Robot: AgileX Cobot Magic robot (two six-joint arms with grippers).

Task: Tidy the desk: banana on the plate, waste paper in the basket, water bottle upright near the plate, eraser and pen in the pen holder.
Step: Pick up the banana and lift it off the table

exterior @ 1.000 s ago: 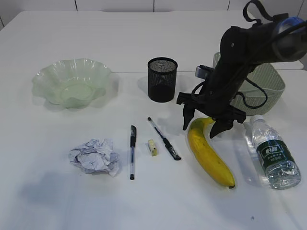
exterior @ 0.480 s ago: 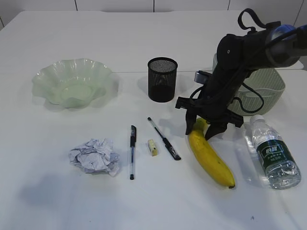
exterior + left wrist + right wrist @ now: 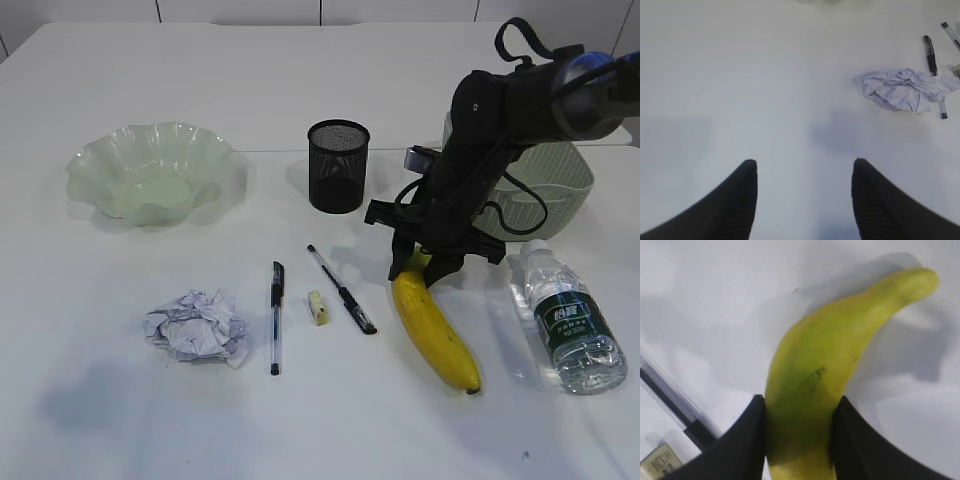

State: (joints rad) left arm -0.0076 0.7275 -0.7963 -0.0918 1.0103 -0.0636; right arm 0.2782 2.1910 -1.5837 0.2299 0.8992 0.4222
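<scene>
Right gripper [image 3: 428,262]: lowered from the right side of the desk, arm bent down steeply over the table, fingers [image 3: 740,440] pinching the banana [image 3: 432,325] on both flanks near its stem end. Banana lying on the white table [image 3: 300,420], stem toward the arm, tip toward the near edge, just left of the water bottle [image 3: 567,318].

Left gripper [image 3: 802,200]: hovering over bare tabletop, fingers spread wide, nothing between them.

Water bottle: on its side, beside the woven basket [image 3: 555,180].

Plate [image 3: 148,170]: green, scalloped, far left.

Pen holder [image 3: 338,165]: black mesh, upright, centre rear.

Waste paper [image 3: 197,326]: crumpled, front left of the desk.

Two pens: one [image 3: 276,315] right of the paper, one [image 3: 342,289] slanted near the banana.

Eraser [image 3: 318,308]: small, yellowish, between the pens.
</scene>
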